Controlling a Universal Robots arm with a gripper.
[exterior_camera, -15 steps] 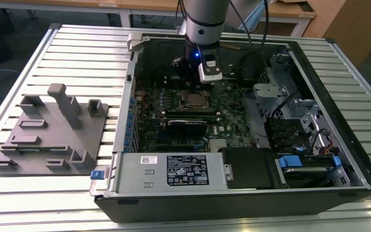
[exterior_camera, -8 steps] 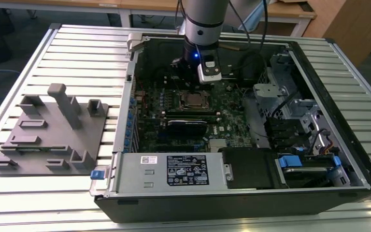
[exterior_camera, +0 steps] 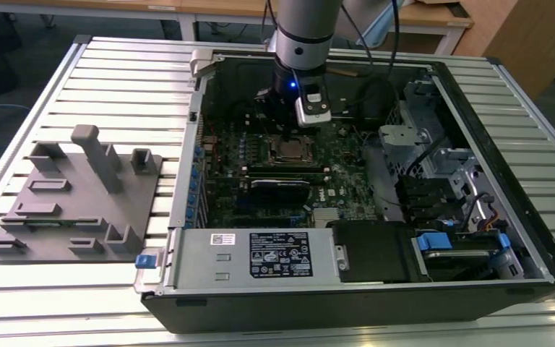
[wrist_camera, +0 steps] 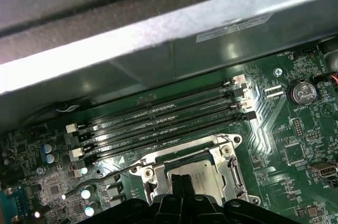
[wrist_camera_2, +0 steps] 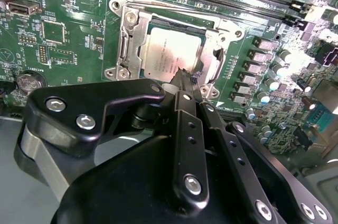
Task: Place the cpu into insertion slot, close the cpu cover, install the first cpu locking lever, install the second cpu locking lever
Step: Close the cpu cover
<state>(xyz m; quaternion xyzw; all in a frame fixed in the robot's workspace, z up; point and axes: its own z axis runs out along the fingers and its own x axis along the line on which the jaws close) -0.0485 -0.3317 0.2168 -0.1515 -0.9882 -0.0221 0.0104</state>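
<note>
The cpu (wrist_camera_2: 165, 57) lies flat in the insertion slot (wrist_camera_2: 122, 20) on the green motherboard, its pale metal top showing through the window of the cpu cover (wrist_camera_2: 128, 42), which lies down over it. In the first wrist view the cpu (wrist_camera: 207, 177) and cpu cover (wrist_camera: 228, 168) sit just beyond the black fingertips. My gripper (wrist_camera_2: 184, 75) is shut with nothing between its fingers, tips right over the edge of the chip. A thin wire locking lever (wrist_camera: 97, 174) runs along the socket's side near the memory slots. In the exterior view the gripper (exterior_camera: 294, 130) hangs just above the socket (exterior_camera: 287, 150).
The open computer case (exterior_camera: 509, 217) surrounds the board with tall metal walls. Long black memory slots (wrist_camera: 158, 121) run beside the socket. A power supply (exterior_camera: 258, 256) and drive cage (exterior_camera: 422, 144) fill the case's sides. A grey fixture plate (exterior_camera: 75, 195) stands at the exterior view's left.
</note>
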